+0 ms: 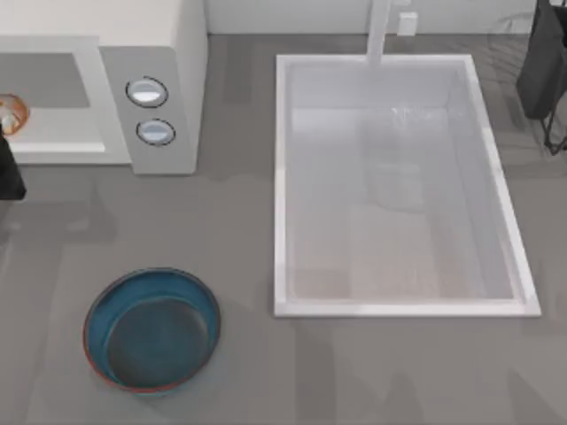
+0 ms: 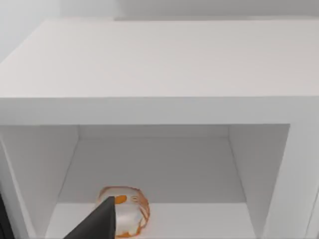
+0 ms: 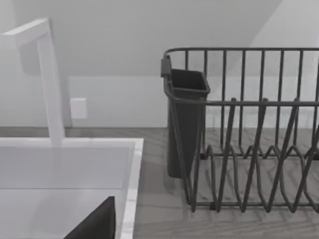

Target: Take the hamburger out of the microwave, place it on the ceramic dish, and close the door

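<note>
The microwave (image 1: 159,53) stands at the table's back left with its front cavity open and two round knobs on its panel. The hamburger (image 2: 128,208) lies on the cavity floor (image 2: 199,219), near the front. It also peeks in at the far left edge as the hamburger (image 1: 11,113). My left gripper (image 2: 99,221) hovers just in front of it, at the cavity mouth; its dark body (image 1: 9,168) sits at the left edge. The ceramic dish (image 1: 152,329), a blue bowl, rests on the table's front left, holding nothing. The door is out of view.
A white sink (image 1: 285,186) with a faucet (image 3: 47,79) fills the table's middle and right. A dark wire dish rack (image 3: 249,134) with a cup holder stands at the back right, where my right arm (image 1: 545,62) is parked, its gripper (image 3: 94,224) near the sink's rim.
</note>
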